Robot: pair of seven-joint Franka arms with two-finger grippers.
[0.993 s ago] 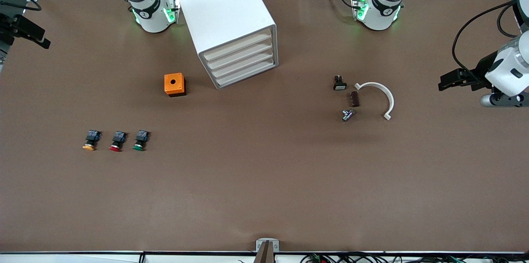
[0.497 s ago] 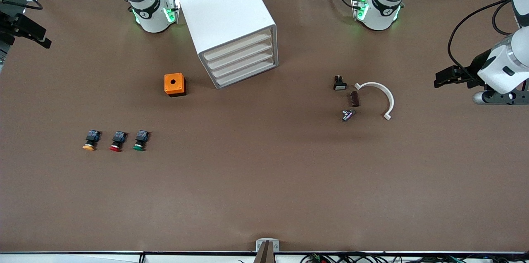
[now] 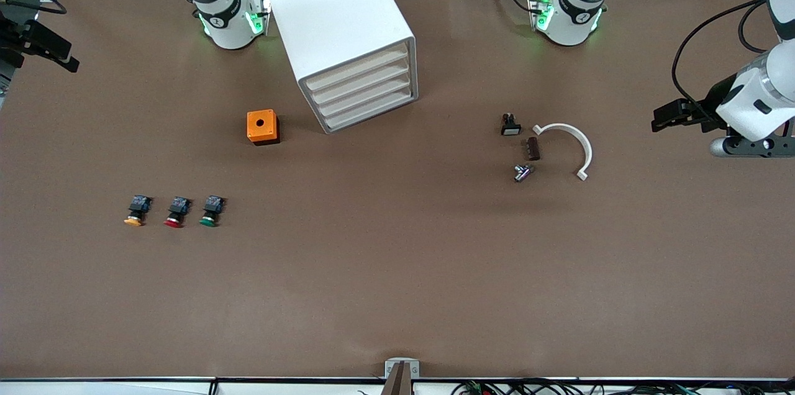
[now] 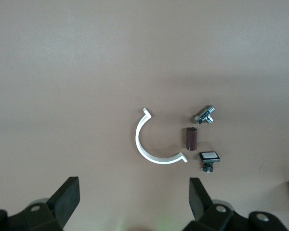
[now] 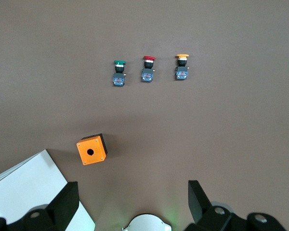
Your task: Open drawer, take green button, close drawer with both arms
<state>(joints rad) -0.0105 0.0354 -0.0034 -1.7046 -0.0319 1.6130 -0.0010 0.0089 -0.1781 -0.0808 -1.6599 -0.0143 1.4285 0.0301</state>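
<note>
The white cabinet stands near the arms' bases, and its four beige drawer fronts are all shut. A corner of the cabinet shows in the right wrist view. The green button lies on the table toward the right arm's end, nearer the front camera; it also shows in the right wrist view. My right gripper is open and empty, high over the table by its own base. My left gripper is open and empty, high over the left arm's end; its hand shows at the front view's edge.
A red button and an orange-capped button lie beside the green one. An orange box with a hole sits by the cabinet. A white curved clip, small black switch, brown cylinder and metal fitting lie toward the left arm's end.
The left arm's hand has shifted a little toward the table's middle. Nothing on the table has moved and the drawers stay shut.
</note>
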